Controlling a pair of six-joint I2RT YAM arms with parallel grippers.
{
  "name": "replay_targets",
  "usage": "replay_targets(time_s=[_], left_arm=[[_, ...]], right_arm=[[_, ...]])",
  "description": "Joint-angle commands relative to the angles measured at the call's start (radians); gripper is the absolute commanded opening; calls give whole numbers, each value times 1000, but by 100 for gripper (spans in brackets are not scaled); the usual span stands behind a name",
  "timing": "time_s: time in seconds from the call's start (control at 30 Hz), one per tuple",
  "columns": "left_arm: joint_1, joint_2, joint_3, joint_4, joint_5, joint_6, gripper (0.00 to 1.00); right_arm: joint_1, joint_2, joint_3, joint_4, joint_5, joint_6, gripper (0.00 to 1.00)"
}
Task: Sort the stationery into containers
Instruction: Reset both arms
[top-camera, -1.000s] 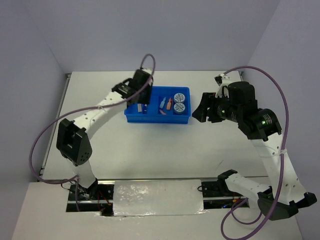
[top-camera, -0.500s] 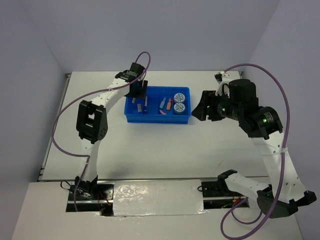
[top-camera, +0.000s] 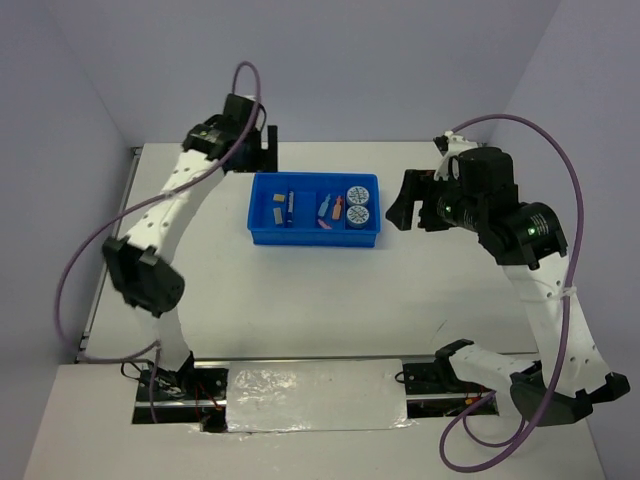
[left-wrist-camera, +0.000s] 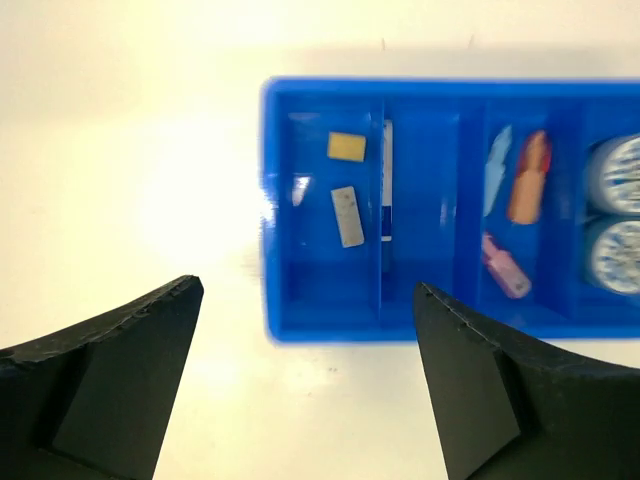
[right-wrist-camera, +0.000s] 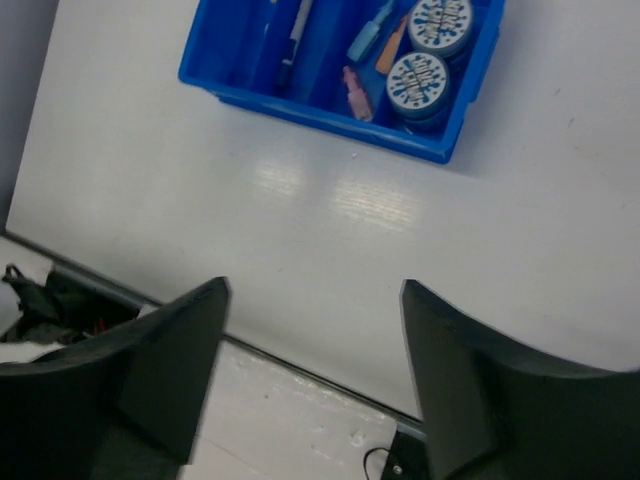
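Stationery (top-camera: 330, 208) all inside blue tray (top-camera: 300, 238) at mid-table: erasers (left-wrist-camera: 347, 215), pen (left-wrist-camera: 387, 180), capsules (left-wrist-camera: 527, 180), tape rolls (left-wrist-camera: 615, 250), each kind in own compartment. Left gripper (left-wrist-camera: 307, 288) now lifted clear, wide and empty; right gripper (right-wrist-camera: 313, 285) wide, idle. Sorting seemingly done.

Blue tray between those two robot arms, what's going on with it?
The arms are sorting stationery into the blue tray. Neither holds anything at this moment: the left claw and the right claw are both open and empty, above the table. In the tray, a tan eraser and a grey eraser lie in the left end compartment, a pen in the next, a pink capsule and an orange capsule in the third, and two tape rolls at the right end.
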Motion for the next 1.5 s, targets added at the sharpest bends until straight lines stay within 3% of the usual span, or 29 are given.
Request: replay_targets(time_s=[0.0, 0.03, 0.2, 0.33, 0.43, 0.73, 1.47], left_arm=[[24, -225, -13, -126, -122, -78, 99], [44, -307, -86, -138, -141, -110, 99], [97, -584, -342, -116, -211, -153, 99], [104, -832, -601, -42, -277, -202, 99], [102, -925, -677, -57, -300, -251, 99], [102, -980, -674, -115, -351, -268, 99], [102, -963, -650, -129, -340, -215, 99]], right_arm=[[-20, 4, 46, -16, 115, 5, 89], [-27, 1, 49, -27, 127, 9, 99], [-49, -10, 118, -95, 273, 22, 100], [-49, -73, 143, -108, 302, 41, 100], [-50, -131, 133, -95, 320, 33, 100], [-50, -226, 31, -95, 350, 24, 100], [-49, -251, -8, -70, 345, 30, 100]])
